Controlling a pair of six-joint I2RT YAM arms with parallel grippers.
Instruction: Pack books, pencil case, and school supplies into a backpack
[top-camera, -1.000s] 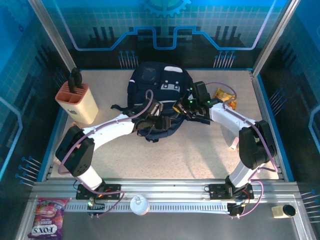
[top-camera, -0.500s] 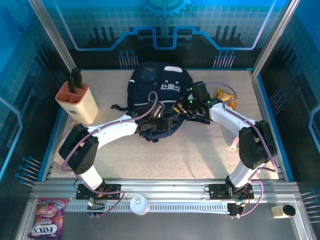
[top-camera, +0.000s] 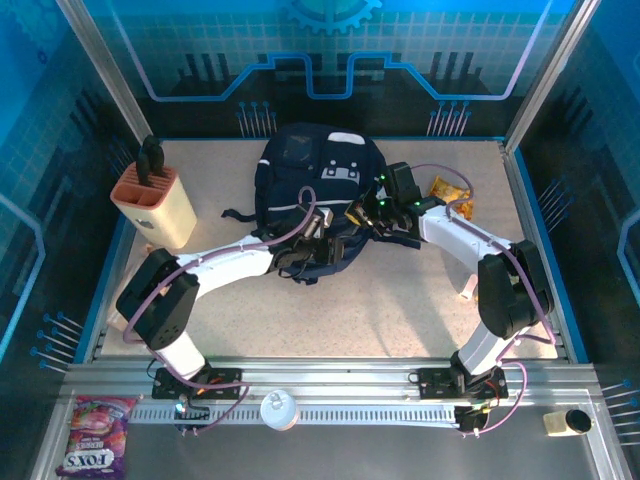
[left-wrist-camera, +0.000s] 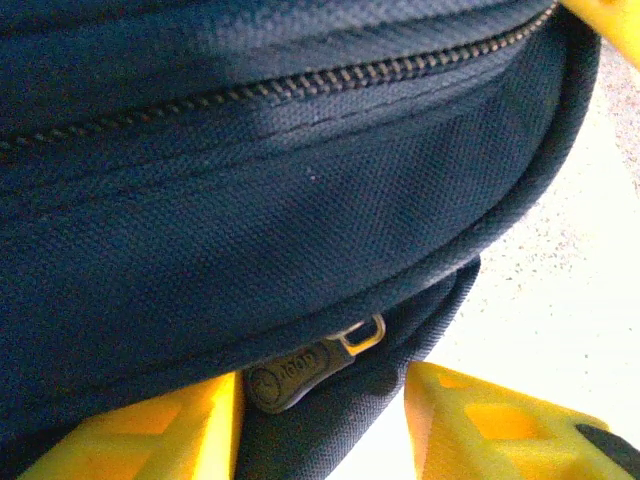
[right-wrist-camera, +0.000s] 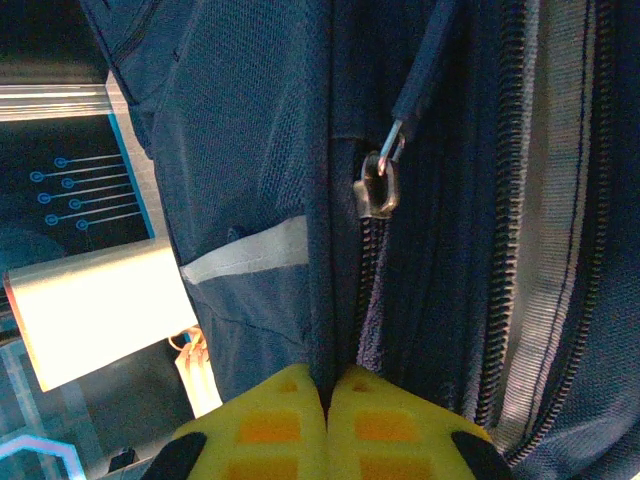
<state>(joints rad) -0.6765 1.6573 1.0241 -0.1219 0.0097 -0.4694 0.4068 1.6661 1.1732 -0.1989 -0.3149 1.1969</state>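
Note:
The dark navy backpack (top-camera: 315, 170) lies flat at the back middle of the table, its near end bunched between both grippers. My left gripper (top-camera: 318, 228) is at that near end. In the left wrist view it (left-wrist-camera: 325, 405) stands open, with a dark zipper pull (left-wrist-camera: 300, 372) lying between the yellow fingers (left-wrist-camera: 480, 430). My right gripper (top-camera: 358, 215) is shut (right-wrist-camera: 326, 385) on a fold of backpack fabric beside a zipper, whose metal slider (right-wrist-camera: 378, 185) sits just beyond. A small pink stick-like item (top-camera: 467, 288) lies by the right arm. Books, pencil case and orange-and-white pack are out of view.
A peach-and-cream knife block (top-camera: 155, 205) stands at the table's left. A crinkly yellow-orange snack bag (top-camera: 452, 192) lies right of the backpack. Loose dark straps (top-camera: 240, 214) trail left from the pack. A candy bag (top-camera: 97, 447) lies outside the table's front rail.
My left arm has slid a little to the right, bringing its gripper closer under the backpack's near end. The right gripper has kept its hold in place.

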